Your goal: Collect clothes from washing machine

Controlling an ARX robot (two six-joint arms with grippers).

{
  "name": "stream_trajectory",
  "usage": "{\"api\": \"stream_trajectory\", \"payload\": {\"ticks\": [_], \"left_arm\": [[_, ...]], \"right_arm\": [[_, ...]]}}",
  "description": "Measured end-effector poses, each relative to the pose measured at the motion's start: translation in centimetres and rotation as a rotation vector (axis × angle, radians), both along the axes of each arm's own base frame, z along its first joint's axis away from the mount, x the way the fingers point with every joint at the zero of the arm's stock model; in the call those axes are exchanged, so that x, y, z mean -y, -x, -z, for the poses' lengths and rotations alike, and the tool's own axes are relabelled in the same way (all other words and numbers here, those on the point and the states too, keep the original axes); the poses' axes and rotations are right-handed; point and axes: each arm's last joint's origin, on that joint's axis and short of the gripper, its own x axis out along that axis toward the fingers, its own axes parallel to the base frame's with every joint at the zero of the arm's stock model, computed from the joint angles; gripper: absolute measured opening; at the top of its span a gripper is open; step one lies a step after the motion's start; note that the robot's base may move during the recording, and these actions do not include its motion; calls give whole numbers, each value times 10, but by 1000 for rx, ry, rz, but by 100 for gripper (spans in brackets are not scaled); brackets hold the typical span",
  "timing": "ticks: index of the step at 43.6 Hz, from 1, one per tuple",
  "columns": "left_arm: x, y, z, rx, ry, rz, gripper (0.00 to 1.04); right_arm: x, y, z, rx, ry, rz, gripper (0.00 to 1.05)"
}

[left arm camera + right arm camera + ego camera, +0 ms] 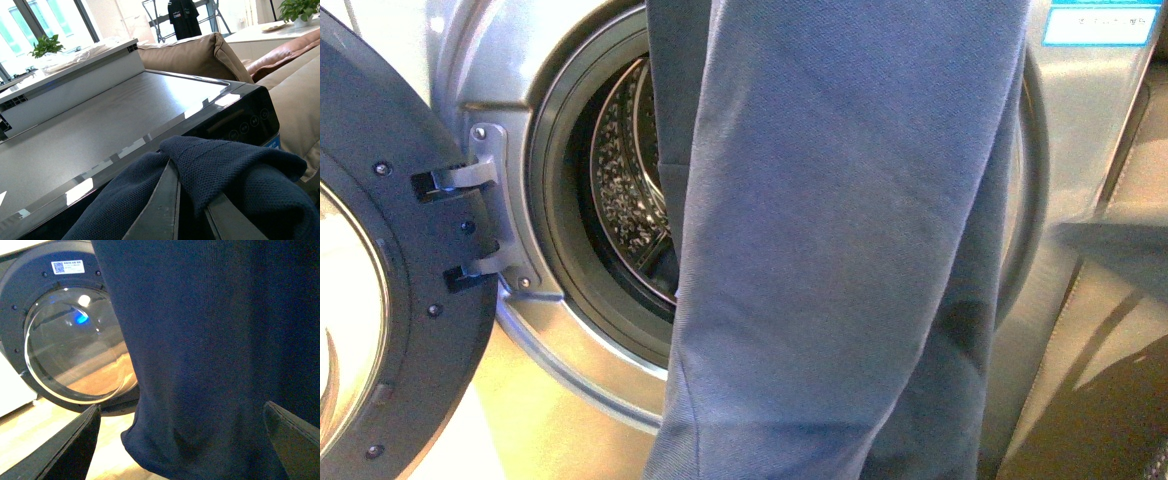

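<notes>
My left gripper (pixel 189 186) pinches the trousers (pixel 840 250) by the washer (pixel 125 115) top's front edge; right gripper (pixel 182 440) spread wide.

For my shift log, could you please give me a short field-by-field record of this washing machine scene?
washing machine: door swung open, drum partly visible
clothes: dark blue garment hanging in front of the drum mouth
left gripper: jaws closed on the clothes, near the machine's top edge
right gripper: jaws open, garment hanging in front of them
rest of drum: hidden behind the garment
</notes>
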Motion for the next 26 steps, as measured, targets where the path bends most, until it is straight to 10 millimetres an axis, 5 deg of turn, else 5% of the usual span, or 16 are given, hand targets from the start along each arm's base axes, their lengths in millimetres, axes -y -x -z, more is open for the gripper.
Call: {"api": "stream_trajectory", "payload": {"ticks": [26], "left_arm": [[0, 0, 0, 0, 0, 0, 5]], "right_arm": [[-47, -43, 10, -19, 73, -54, 97]]}}
